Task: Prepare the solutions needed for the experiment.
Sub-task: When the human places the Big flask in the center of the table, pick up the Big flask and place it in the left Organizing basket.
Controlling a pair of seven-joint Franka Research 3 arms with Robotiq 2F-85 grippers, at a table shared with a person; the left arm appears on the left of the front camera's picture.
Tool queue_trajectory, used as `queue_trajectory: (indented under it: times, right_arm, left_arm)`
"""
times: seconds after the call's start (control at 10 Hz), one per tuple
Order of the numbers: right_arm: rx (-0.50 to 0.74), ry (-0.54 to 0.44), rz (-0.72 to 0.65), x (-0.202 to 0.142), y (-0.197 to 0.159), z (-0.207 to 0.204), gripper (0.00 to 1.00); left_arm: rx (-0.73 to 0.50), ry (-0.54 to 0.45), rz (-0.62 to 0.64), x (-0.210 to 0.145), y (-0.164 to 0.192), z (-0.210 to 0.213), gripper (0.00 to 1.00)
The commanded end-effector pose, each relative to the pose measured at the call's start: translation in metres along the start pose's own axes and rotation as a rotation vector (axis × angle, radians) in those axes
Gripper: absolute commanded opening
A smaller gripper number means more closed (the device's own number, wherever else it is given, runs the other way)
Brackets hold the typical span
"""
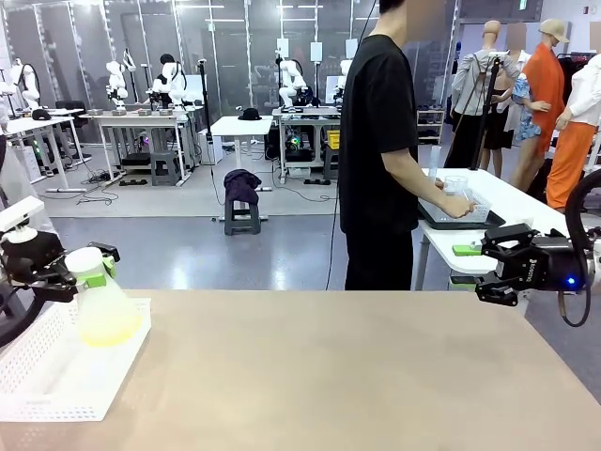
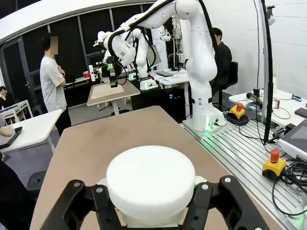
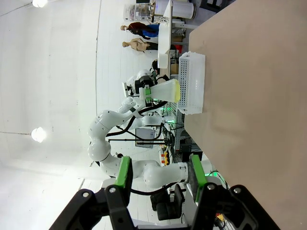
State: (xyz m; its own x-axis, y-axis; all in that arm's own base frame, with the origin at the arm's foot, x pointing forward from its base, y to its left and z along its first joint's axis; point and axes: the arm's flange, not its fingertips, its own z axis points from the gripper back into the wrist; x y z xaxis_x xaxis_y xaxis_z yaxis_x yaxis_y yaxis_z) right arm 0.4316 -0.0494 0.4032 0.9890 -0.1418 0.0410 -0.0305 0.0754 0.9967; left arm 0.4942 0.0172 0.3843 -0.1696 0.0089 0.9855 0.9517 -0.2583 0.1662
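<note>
Nearest, on the brown counter [image 1: 329,366]: a white perforated plastic basket [image 1: 56,376] at the left edge. Just above the basket, a clear conical flask [image 1: 105,305] with a white round cap, clamped at the neck by the left gripper [image 1: 80,274] fingers. Inside, pale yellow-green liquid [image 1: 108,327] pooled shallow at the bottom. Probably light, rigid, smooth, breakable; neck below cap the sound hold. Farther right of the basket, off the counter edge: right gripper [image 1: 470,271], green-padded fingers apart, empty. Beyond, a person at a white table.

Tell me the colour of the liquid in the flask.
Pale yellow-green liquid in the flask, clearest in the front view.
</note>
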Motion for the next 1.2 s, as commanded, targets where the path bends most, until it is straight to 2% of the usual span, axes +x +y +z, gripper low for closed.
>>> queue_trajectory:
  times: [0.0, 0.2, 0.3, 0.4, 0.7, 1.1]
  right_arm:
    - [0.014, -0.002, 0.004, 0.001, 0.001, 0.000, 0.60]
    - [0.014, -0.002, 0.004, 0.001, 0.001, 0.000, 0.60]
    - [0.014, -0.002, 0.004, 0.001, 0.001, 0.000, 0.60]
    - [0.014, -0.002, 0.004, 0.001, 0.001, 0.000, 0.60]
    - [0.014, -0.002, 0.004, 0.001, 0.001, 0.000, 0.60]
    - [0.014, -0.002, 0.004, 0.001, 0.001, 0.000, 0.60]
  left_arm:
    - [0.000, 0.009, 0.001, 0.007, 0.000, -0.004, 0.00]
    - [0.000, 0.009, 0.001, 0.007, 0.000, -0.004, 0.00]
    - [-0.006, 0.000, -0.001, 0.001, 0.001, -0.003, 0.24]
    - [0.023, 0.025, -0.002, -0.005, 0.011, -0.005, 0.24]
    - [0.147, 0.087, -0.067, 0.001, 0.016, 0.030, 0.24]
    - [0.246, 0.088, -0.106, 0.007, -0.005, 0.082, 0.24]
